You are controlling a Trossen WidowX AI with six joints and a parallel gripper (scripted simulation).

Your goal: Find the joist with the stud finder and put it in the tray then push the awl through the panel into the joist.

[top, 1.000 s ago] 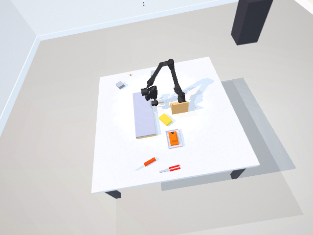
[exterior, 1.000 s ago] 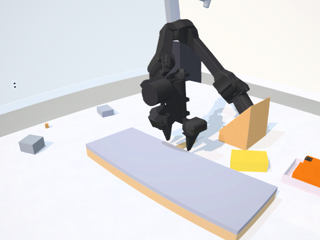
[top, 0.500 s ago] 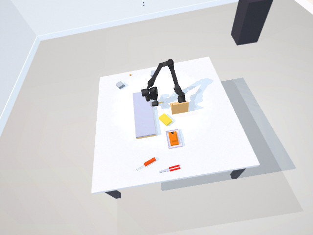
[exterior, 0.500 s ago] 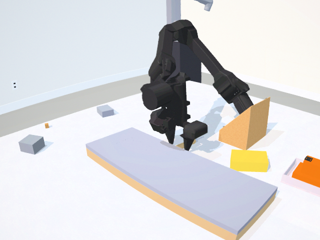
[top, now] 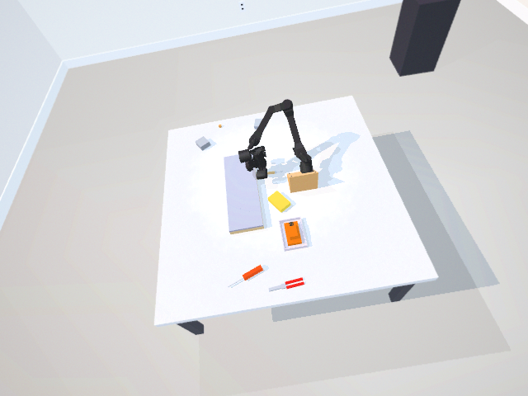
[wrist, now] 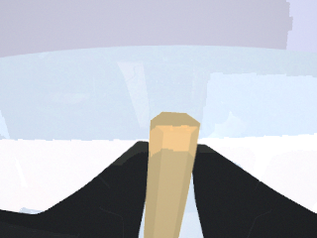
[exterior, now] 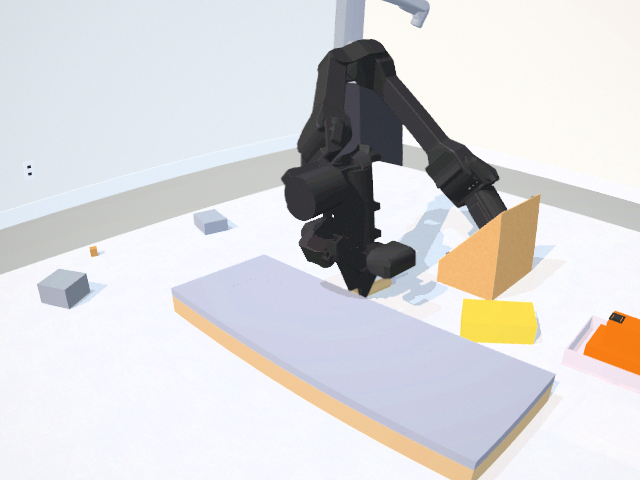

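The awl's tan wooden handle (top: 271, 172) (exterior: 381, 286) (wrist: 170, 188) lies between the panel and the wooden wedge block. My gripper (exterior: 363, 293) (wrist: 170, 153) is shut on the handle, with a dark finger on each side of it in the wrist view. The awl's metal tip is hidden in the wrist view. The long floor panel (top: 243, 195) (exterior: 351, 346), grey-lilac on a tan base, lies beside the awl. The orange stud finder (top: 293, 234) (exterior: 617, 343) rests in the pale tray (top: 282, 242) (exterior: 581, 360).
A yellow block (top: 279, 200) (exterior: 498, 322) and the wooden wedge block (top: 303, 182) (exterior: 511, 253) stand near the awl. A grey block (top: 202, 143) (exterior: 63, 289) and a small orange cube (top: 219, 125) (exterior: 93, 251) lie toward the back. An orange-handled tool (top: 252, 272) and red-handled tool (top: 294, 283) lie at the front.
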